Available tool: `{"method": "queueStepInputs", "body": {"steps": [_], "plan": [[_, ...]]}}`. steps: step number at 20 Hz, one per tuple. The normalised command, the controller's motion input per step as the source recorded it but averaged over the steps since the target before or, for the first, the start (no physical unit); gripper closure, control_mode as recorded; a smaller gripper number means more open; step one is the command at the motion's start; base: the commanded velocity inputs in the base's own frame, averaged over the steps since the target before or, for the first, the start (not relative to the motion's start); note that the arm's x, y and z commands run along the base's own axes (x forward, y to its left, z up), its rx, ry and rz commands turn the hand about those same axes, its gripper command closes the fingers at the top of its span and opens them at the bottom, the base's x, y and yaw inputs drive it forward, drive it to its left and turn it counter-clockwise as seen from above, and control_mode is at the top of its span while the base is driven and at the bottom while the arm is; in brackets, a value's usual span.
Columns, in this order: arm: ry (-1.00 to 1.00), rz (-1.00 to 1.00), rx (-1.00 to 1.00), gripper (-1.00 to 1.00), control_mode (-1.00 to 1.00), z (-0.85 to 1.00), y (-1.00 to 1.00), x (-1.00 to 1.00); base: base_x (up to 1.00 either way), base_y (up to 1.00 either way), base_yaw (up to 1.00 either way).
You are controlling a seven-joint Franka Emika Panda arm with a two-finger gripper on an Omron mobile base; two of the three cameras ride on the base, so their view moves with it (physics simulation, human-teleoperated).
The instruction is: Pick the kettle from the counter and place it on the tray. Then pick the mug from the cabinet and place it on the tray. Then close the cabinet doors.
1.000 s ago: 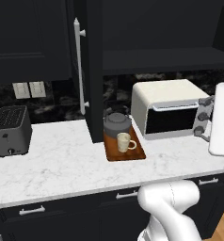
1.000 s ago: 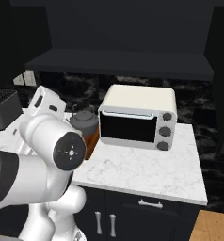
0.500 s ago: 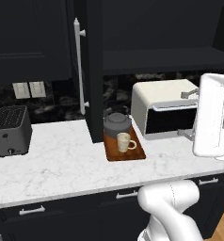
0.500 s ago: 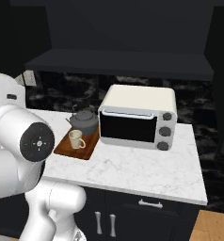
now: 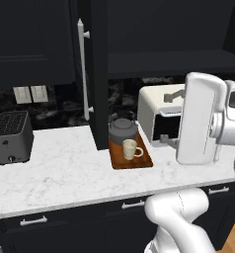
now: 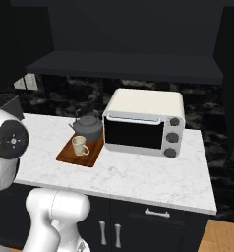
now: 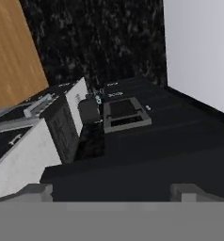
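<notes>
I have the kettle (image 5: 122, 130) and the mug (image 5: 130, 148) both sitting on the tray (image 5: 139, 161), the mug just in front of the kettle, so the two placements look done. Over the last second my arm has swung across from the right edge of the left base view to stand in front of the toaster oven (image 6: 143, 120), well right of the tray and above the surface (image 5: 65, 168). The hand (image 7: 112, 192) is empty with its fingers spread wide, and its camera looks at dark panels and a slice of wood floor (image 7: 15, 52), rolled well over. The left cabinet door (image 5: 97, 74) with its silver bar handle (image 5: 83, 74) stands open, edge-on, far to the hand's left. I judge closing the cabinet doors is what remains, and the swing looks like the reach toward a door.
</notes>
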Motion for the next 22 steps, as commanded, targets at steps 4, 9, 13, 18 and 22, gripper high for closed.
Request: {"method": "queueStepInputs", "body": {"steps": [4,9,13,18,22], "plan": [[-0.35,0.03,0.00,-1.00,-1.00,0.03,0.59,-0.25,0.00,0.00,0.00],[-0.24,0.00,0.00,-1.00,-1.00,0.09,0.37,-0.26,0.00,0.00,0.00],[-0.24,0.04,0.00,-1.00,-1.00,0.01,0.56,-0.20,0.00,0.00,0.00],[-0.18,0.02,-0.01,-1.00,-1.00,0.00,0.64,-0.21,0.00,0.00,0.00],[-0.03,0.00,0.00,-1.00,-1.00,0.01,0.56,-0.13,0.00,0.00,0.00]]}}
